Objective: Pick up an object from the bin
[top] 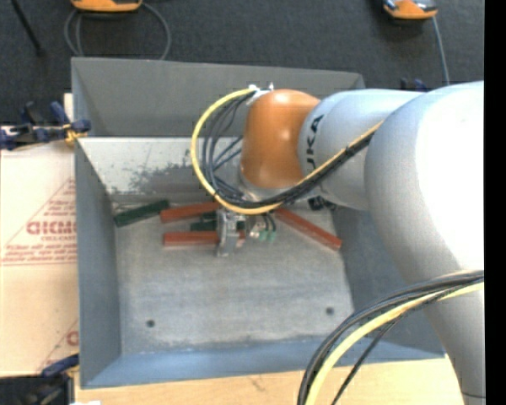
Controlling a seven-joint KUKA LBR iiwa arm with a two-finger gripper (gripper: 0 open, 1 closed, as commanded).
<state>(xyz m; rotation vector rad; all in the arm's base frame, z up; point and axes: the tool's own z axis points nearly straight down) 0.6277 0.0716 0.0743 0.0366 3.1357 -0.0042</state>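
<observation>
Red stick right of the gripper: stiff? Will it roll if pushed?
Red stick looks straight and thin: probably stiff and light. It lies flat on the bin floor, so a push would likely slide or pivot it. Rolling: cross-section unclear.

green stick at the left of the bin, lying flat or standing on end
Lying flat: the green stick rests with its whole length along the bin floor, neither end raised as far as the view shows.

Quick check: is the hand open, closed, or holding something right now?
Hand: cannot be told. It is down among the sticks at the back of the bin, at the right end of a red-brown stick.
</observation>
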